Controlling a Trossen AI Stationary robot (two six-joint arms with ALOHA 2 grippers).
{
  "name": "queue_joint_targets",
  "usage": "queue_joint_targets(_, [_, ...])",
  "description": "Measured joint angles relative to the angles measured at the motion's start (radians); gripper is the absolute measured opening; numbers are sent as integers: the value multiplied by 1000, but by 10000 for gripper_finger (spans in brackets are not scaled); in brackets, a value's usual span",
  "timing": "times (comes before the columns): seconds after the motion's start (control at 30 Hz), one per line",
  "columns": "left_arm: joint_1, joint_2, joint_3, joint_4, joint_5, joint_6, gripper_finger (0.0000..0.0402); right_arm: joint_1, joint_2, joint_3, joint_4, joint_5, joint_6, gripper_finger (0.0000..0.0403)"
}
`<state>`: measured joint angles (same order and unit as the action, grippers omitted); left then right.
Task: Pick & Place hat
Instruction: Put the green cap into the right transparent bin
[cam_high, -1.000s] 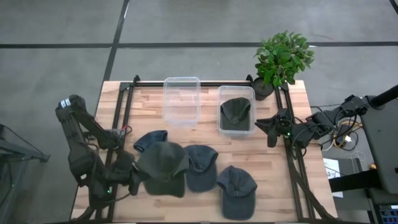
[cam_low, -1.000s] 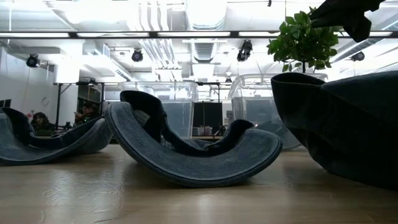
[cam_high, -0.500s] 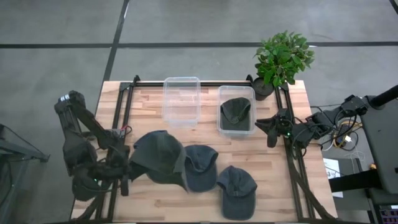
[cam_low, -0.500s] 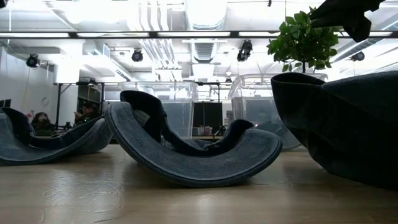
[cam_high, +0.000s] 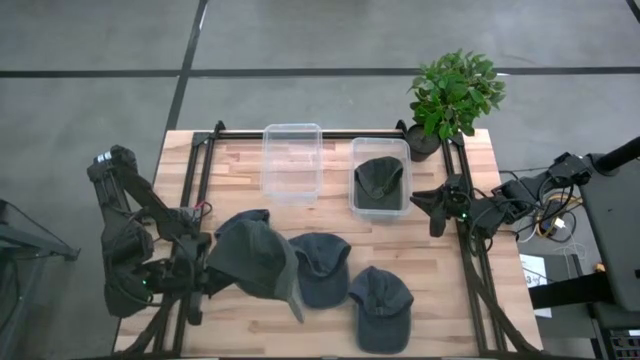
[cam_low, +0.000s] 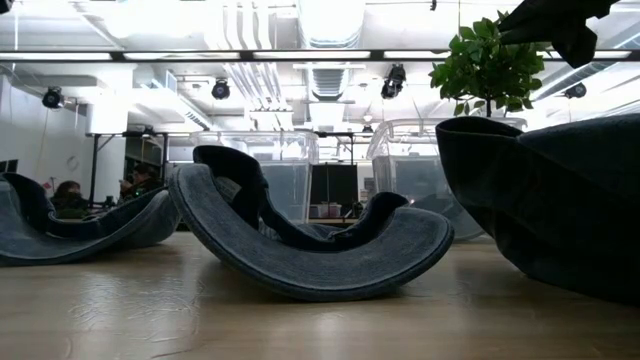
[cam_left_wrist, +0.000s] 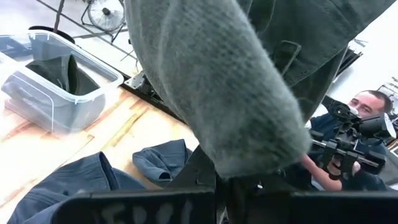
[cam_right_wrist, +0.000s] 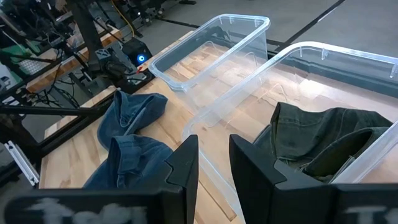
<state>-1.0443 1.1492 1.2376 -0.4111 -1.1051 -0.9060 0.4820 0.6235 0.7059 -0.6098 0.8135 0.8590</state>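
Lifted green hat (cam_high: 255, 262) overhangs blue caps (cam_high: 322, 268); bins (cam_high: 291, 162) beyond.

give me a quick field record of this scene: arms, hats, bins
left arm: gripper at the table's left front, shut on the held cap, lifted off the wood
right arm: gripper waiting at the right edge beside the filled bin, jaws slightly apart
hats on table: three blue caps
filled bin: one dark green cap inside
empty bin: clear, left of the filled one
plant: potted, back right corner
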Motion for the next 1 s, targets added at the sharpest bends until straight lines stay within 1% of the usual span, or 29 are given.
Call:
queue_joint_targets(0.13, [37, 6, 0, -3, -21, -3, 2, 0, 0, 0, 0, -1, 44, 86])
queue_joint_targets(0.27, [126, 25, 0, -17, -20, -4, 2, 0, 0, 0, 1, -3, 95, 86])
queue_joint_targets(0.4, [245, 43, 0, -36, 40, -5, 2, 0, 0, 0, 26, -11, 106, 86])
queue_joint_targets(0.5, [347, 63, 0, -38, 139, -5, 2, 0, 0, 0, 97, -65, 37, 86])
queue_joint_targets(0.6, [449, 85, 0, -36, 239, -5, 2, 0, 6, 0, 212, -138, -88, 86])
queue_joint_targets(0.67, [510, 102, 0, -35, 287, -3, 2, 0, 9, 0, 284, -181, -165, 86])
queue_joint_targets(0.8, [603, 133, 0, -32, 321, 25, 2, 0, 8, 0, 372, -242, -256, 86])
queue_joint_targets(1.0, [686, 158, 1, 23, 341, 96, 2, 0, 16, 0, 391, -246, -284, 86])
